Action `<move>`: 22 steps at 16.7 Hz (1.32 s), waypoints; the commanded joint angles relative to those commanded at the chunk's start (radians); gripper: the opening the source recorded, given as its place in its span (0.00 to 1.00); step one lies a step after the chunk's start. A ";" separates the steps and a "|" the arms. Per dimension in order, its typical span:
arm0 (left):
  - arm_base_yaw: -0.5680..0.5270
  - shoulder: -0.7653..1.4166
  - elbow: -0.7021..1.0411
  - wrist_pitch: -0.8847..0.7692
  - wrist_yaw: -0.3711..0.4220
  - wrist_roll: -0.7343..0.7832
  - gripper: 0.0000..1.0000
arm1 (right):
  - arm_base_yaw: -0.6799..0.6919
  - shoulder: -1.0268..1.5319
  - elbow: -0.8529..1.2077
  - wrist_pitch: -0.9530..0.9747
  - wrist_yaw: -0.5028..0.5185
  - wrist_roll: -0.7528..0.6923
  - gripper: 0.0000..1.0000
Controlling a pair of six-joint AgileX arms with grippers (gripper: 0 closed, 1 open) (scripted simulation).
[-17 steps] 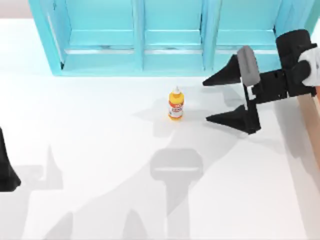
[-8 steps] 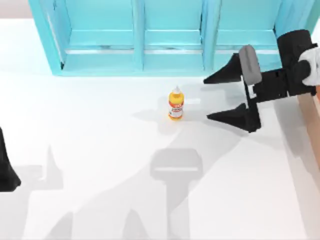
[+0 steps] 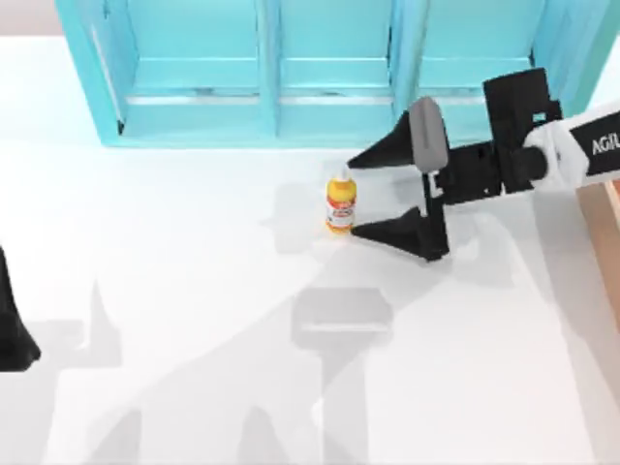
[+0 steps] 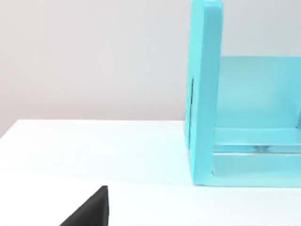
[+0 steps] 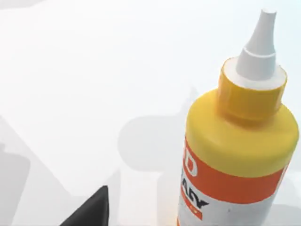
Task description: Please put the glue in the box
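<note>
- So far, nothing is delivered: the glue (image 3: 340, 201) stands upright on the white tabletop (image 3: 194, 252), just above the frame's centre in the top view, in front of the turquoise shelf (image 3: 320, 68).
- Right hand (image 3: 356, 192): fingers spread wide, tips reaching the bottle from the right of the frame. One tip lies above the nozzle, the other at the bottle's base; whether either tip touches the bottle cannot be told. Judged as final approach, grasp not yet made.
- Right wrist view: glue (image 5: 237, 150) looms close, with yellow body, white pointed nozzle and red-and-white label, and one dark fingertip (image 5: 89, 209) at the lower left of the frame.
- The box (image 3: 603, 228): a sliver of tan wall at the right edge of the top view, well apart from the bottle. Its inside is cut off by the frame.
- Left hand (image 3: 12, 320): parked at the left edge of the top view, lower half; cannot tell whether it is open or closed. Left wrist view has the shelf's end wall (image 4: 203, 94) and one dark fingertip (image 4: 89, 209).
- Left to do, by my reading: close on the bottle, lift, carry it rightward over the box, release. All steps outstanding.
- Count: glue bottles 1; boxes 1 (partly seen); shelves 1, with three compartments seen; arms 2; hands 2.
</note>
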 joint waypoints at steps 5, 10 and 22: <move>0.000 0.000 0.000 0.000 0.000 0.000 1.00 | 0.084 0.046 0.004 0.175 0.061 0.147 1.00; 0.000 0.000 0.000 0.000 0.000 0.000 1.00 | 0.087 0.047 0.004 0.179 0.063 0.151 0.92; 0.000 0.000 0.000 0.000 0.000 0.000 1.00 | 0.087 0.047 0.004 0.179 0.063 0.151 0.02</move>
